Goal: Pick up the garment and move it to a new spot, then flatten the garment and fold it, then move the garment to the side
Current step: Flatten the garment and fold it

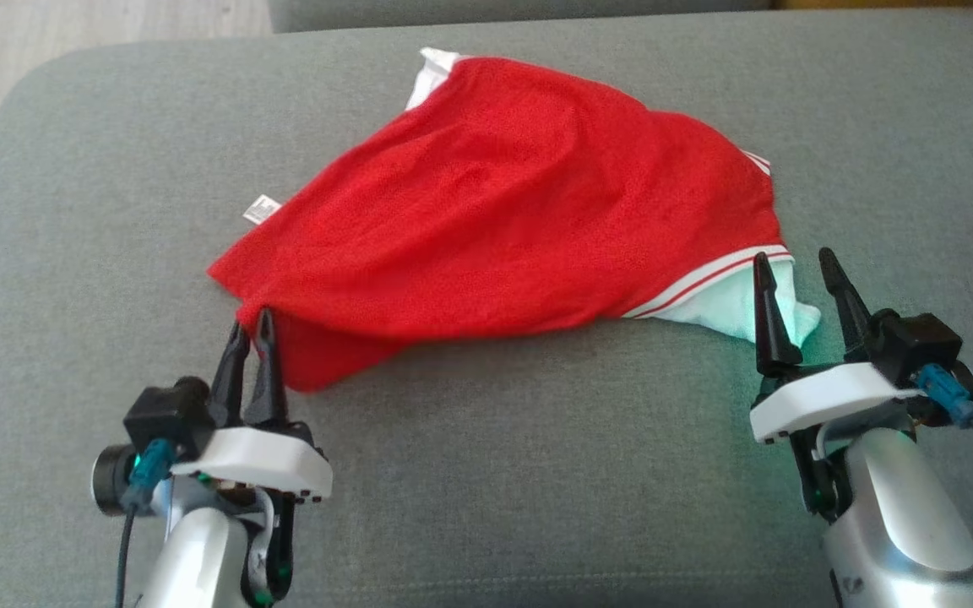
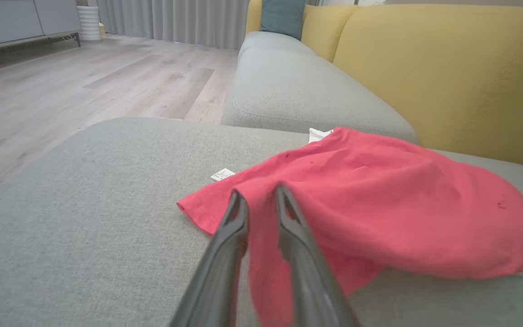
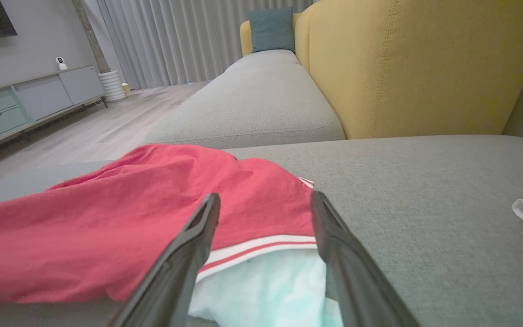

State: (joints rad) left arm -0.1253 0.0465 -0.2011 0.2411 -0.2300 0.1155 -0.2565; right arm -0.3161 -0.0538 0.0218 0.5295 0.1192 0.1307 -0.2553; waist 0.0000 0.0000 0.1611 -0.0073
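Left pincer (image 1: 252,321) clamping garment (image 1: 503,211), right pincer (image 1: 793,256) spread, grey sofa cushion (image 1: 537,473), wood floor (image 2: 84,81).

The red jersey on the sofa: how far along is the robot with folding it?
Early on. Nothing looks finished: the garment lies rumpled on the grey cushion, neither flat nor folded. In hand: the left gripper seems to pinch its near red corner, while the right gripper stands open astride the white sleeve. Still to come: flattening, folding and moving it aside.
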